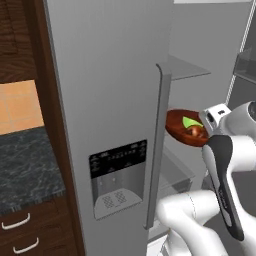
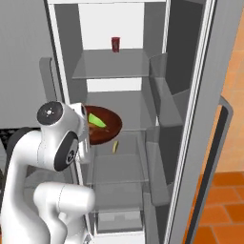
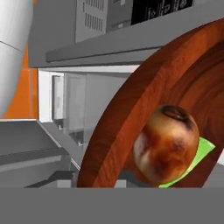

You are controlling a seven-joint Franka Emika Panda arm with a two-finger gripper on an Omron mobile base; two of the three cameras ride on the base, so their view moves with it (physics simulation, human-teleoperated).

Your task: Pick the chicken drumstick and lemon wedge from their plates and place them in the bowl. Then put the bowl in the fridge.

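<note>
The dark wooden bowl (image 1: 179, 128) (image 2: 108, 127) (image 3: 131, 109) hangs tilted inside the open fridge (image 2: 114, 64), just above a middle glass shelf. In the bowl lie the green lemon wedge (image 1: 189, 121) (image 2: 96, 120) (image 3: 202, 151) and the brown chicken drumstick (image 1: 194, 132) (image 3: 166, 144). My gripper (image 1: 205, 126) (image 2: 86, 129) sits at the bowl's near rim and is shut on it; the white hand hides its fingertips. The plates are out of view.
The fridge's left door (image 1: 115, 75) is closed, with a long handle (image 1: 160, 150) and a black dispenser panel (image 1: 118, 160). The right door (image 2: 200, 119) stands open. A red can (image 2: 115, 44) is on the upper shelf, a small yellow piece (image 2: 115, 147) on the shelf below the bowl. A dark counter (image 1: 25, 170) lies to the left.
</note>
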